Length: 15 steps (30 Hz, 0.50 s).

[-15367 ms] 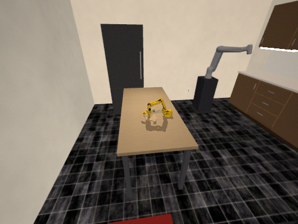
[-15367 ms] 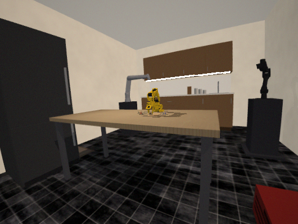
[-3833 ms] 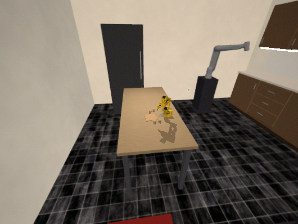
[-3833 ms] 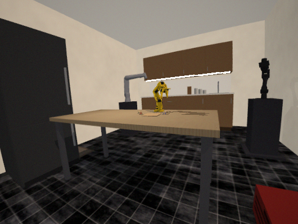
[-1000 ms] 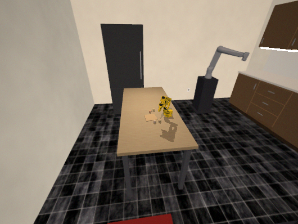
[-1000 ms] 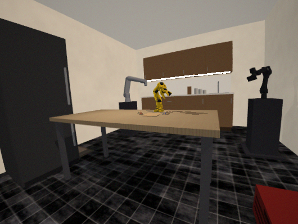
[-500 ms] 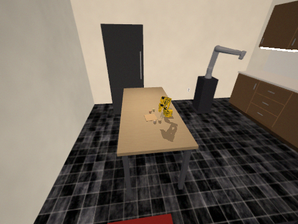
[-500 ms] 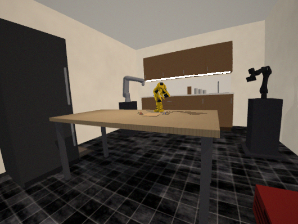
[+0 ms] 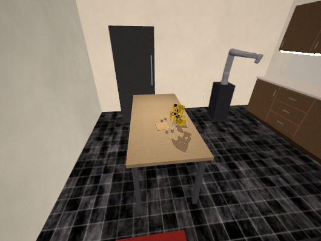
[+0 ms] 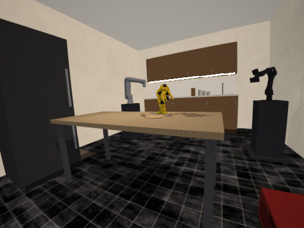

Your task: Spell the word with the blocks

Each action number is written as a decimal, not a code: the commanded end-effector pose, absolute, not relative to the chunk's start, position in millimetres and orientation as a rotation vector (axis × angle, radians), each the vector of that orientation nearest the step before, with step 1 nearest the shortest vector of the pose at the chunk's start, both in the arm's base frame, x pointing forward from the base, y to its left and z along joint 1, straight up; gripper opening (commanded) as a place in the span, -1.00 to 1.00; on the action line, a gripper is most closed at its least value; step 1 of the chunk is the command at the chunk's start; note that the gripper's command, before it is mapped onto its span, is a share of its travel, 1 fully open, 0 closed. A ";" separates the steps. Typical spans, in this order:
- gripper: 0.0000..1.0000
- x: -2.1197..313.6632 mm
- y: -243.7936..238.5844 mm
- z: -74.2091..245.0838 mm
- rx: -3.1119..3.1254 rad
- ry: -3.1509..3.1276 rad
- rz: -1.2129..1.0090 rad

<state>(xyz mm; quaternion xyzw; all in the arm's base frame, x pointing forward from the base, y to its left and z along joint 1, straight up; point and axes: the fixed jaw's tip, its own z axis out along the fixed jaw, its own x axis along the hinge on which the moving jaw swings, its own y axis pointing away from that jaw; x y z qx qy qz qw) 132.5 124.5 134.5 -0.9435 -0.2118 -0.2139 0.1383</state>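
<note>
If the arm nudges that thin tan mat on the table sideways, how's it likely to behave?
The mat lies flat and looks very thin against the table, so it probably slides rather than tips. It may be light, so a push from the gripper could drag it along. Blocks sit close to its edge, so a sliding mat might bump them.
</note>
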 end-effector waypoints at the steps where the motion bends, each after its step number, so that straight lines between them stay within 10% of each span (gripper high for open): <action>1: -0.36 136.4 126.1 141.9 -2.679 -0.757 -0.696; 15: -0.36 139.4 126.5 141.7 -2.622 -1.073 -0.752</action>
